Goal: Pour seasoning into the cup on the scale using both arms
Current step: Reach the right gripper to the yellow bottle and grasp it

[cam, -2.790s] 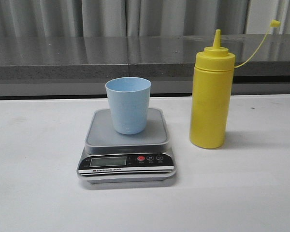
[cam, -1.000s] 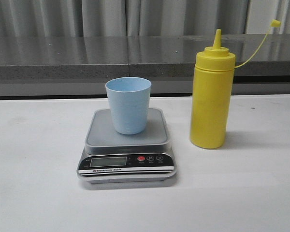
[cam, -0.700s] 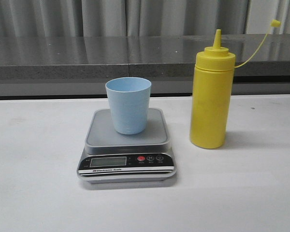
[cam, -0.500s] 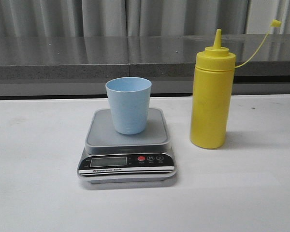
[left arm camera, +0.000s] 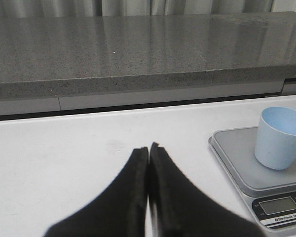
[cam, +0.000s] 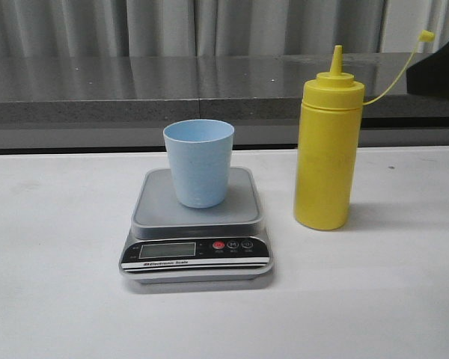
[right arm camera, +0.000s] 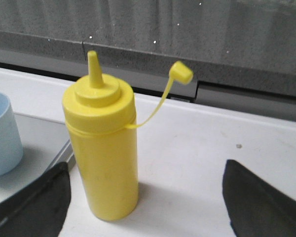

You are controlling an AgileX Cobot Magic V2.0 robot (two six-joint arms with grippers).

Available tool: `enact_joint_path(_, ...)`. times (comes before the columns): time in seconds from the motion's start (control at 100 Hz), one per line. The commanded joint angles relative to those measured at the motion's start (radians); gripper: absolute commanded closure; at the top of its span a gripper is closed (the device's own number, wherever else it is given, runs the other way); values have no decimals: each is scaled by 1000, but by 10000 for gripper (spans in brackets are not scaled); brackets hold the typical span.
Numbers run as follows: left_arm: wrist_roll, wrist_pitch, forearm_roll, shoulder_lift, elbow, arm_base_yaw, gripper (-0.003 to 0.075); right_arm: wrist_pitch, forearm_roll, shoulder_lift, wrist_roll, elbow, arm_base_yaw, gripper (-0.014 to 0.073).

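matt plastic cup [cam: 199,162], smooth plastic bottle [cam: 327,153], polished stone ledge [cam: 135,88].

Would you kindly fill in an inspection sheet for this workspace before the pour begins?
Surface: white table, no spills seen.
Job's things: yellow seasoning bottle upright right of the scale, cap off and hanging on its tether; blue cup upright on the scale's platform.
Clutter: nothing seen.
Hands: left hand shut, empty, high over the table left of the scale; right hand open, fingers to the right of the bottle, not touching.
Cables: nothing seen.
Surroundings: grey stone ledge behind the table, curtain above.
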Motion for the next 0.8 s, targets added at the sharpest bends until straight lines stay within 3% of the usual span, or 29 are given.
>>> enact_joint_path(0.0, -7, -73, 4, 10, -27, 2, 740, -138, -3, 29, 10, 4, 2, -48)
enact_joint_path(0.32, -7, -73, 4, 10, -27, 2, 740, -457, -7, 286, 9, 23, 2, -48)
enact_joint_path(0.79, -7, -73, 4, 10, -27, 2, 740, -683, -15, 523, 9, -9, 2, -48)
